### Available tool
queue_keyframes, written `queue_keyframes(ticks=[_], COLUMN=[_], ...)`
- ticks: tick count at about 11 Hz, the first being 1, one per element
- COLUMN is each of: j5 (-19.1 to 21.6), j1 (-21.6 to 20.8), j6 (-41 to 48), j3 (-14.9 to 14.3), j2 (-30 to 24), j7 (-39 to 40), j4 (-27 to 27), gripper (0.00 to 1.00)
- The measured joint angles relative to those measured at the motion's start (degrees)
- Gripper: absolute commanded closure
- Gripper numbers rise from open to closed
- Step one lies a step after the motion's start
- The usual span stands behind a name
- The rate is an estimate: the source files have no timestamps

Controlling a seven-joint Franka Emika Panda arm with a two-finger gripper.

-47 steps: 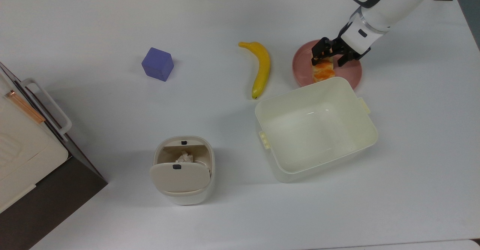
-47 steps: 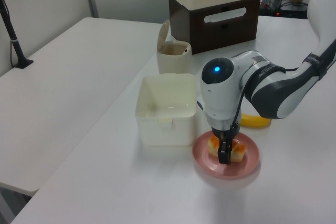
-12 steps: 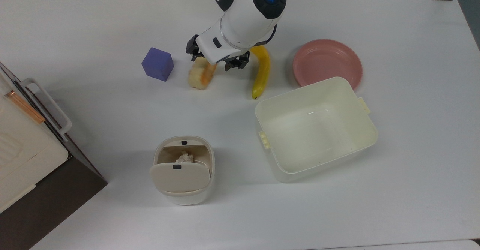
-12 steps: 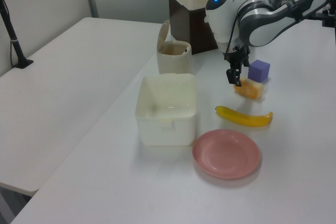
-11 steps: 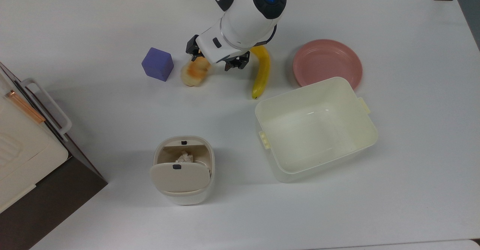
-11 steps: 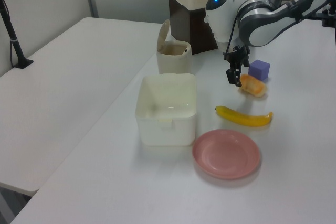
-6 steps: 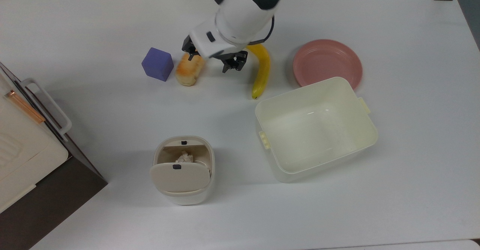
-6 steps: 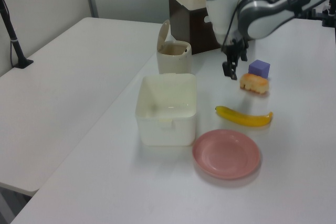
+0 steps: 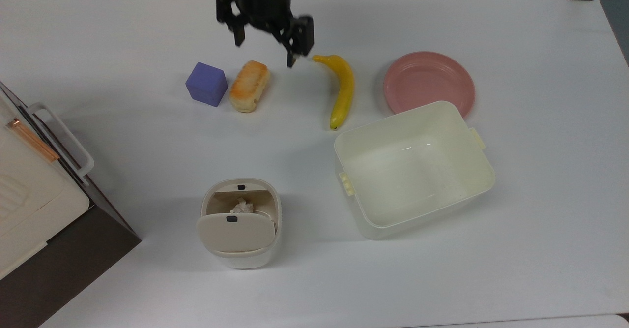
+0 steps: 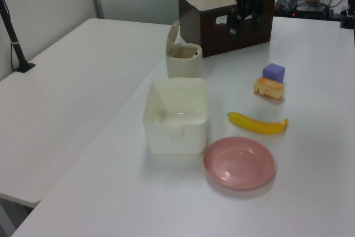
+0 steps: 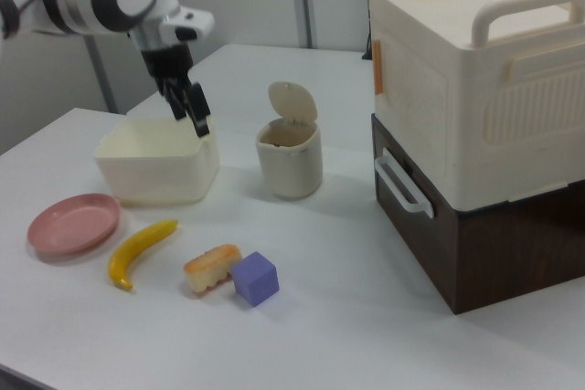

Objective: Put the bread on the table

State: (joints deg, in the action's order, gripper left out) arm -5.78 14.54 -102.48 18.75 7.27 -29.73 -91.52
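The claw [image 9: 265,47] had let go and risen, its fingers spread and empty; below it the bread [image 9: 249,93] lay on the tabletop [image 9: 147,136], so the job looked done.

White table [image 9: 540,220] bears bread [image 9: 249,92], cube [image 9: 207,84], banana [image 9: 343,89], plate [image 9: 429,80].

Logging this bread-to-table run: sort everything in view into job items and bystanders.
Job items: bread, lying on the table; gripper, open, raised above it.

Bystanders: purple cube, banana, pink plate, cream tub, small lidded bin, stacked box.
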Motion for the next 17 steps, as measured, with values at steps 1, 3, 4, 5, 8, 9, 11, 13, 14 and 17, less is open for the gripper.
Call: queue_keyframes(ticks=[1, 3, 4, 5, 8, 9, 11, 13, 14, 17], j5=[1.2, 2.2, 3.8, 5.8, 8.2, 8.4, 9.4, 9.4, 9.4, 9.4], j1=[0.9, 2.8, 4.0, 5.0, 6.0, 6.0, 6.2, 6.2, 6.2, 6.2], j6=[0.0, 0.6, 1.7, 3.1, 4.7, 4.9, 5.0, 5.0, 5.1, 5.1], j3=[0.0, 0.0, -0.2, -0.8, -2.1, -2.2, -2.5, -2.7, -2.7, -2.7], j2=[-2.0, -6.0, -7.5, -8.5, -9.1, -9.0, -9.0, -9.0, -8.9, -8.9], j7=[0.0, 0.0, 0.0, 0.0, 4.1, 7.9, 11.5, 12.1, 12.4, 12.6], j4=[0.8, 1.1, 1.3, 1.8, 2.7, 2.7, 2.7, 2.7, 2.7, 2.7], gripper=[0.00, 0.00, 0.00, 0.00, 0.00, 0.00, 0.00, 0.00, 0.00, 0.00])
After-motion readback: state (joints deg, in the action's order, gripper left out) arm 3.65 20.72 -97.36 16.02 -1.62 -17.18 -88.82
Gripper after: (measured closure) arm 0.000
